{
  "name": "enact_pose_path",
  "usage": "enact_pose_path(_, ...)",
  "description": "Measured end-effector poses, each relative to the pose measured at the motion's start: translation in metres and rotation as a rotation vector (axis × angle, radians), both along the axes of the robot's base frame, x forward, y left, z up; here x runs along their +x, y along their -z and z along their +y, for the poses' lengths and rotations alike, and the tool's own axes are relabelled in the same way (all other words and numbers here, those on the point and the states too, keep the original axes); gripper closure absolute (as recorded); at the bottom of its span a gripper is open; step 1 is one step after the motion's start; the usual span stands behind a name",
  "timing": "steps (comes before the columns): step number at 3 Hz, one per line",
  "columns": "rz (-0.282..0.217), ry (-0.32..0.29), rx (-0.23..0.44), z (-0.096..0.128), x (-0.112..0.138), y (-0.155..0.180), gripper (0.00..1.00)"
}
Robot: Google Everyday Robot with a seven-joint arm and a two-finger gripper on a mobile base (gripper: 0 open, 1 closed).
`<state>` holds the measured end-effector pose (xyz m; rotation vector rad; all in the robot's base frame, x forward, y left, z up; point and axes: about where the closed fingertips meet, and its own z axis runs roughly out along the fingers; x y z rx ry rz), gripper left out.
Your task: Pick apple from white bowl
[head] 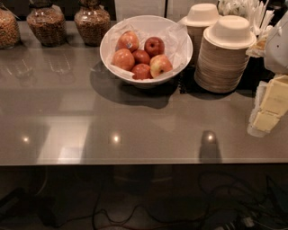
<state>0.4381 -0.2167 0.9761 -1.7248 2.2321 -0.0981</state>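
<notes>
The apple (pixel 160 65), red with a large pale yellow-green patch, lies at the front right of the pile in the white bowl (pixel 182 41). The bowl is lined with crinkled white paper and stands at the back middle of the grey table. Around the apple lie several dark-red apples and an orange-red apple with a sticker (pixel 128 40). My gripper (pixel 264 112) is at the right edge of the view, raised above the table, well to the right of and nearer than the bowl. It is open and holds nothing.
Two stacks of beige disposable bowls (pixel 225 56) stand just right of the white bowl, with white cutlery (pixel 252 13) behind them. Three glass jars (pixel 92 22) line the back left. The table's front edge (pixel 135 162) runs across the view, with cables on the floor below.
</notes>
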Motion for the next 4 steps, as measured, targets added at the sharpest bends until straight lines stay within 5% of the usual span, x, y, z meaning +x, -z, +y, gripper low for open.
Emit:
enact_pose_path(1,0.0,0.0,0.0,0.0,0.0,0.0,0.0)
enact_pose_path(2,-0.057,0.023,0.066,0.003,0.013,0.0,0.0)
enact_pose_path(4,-0.231,0.049,0.267,0.035,0.094,-0.003,0.0)
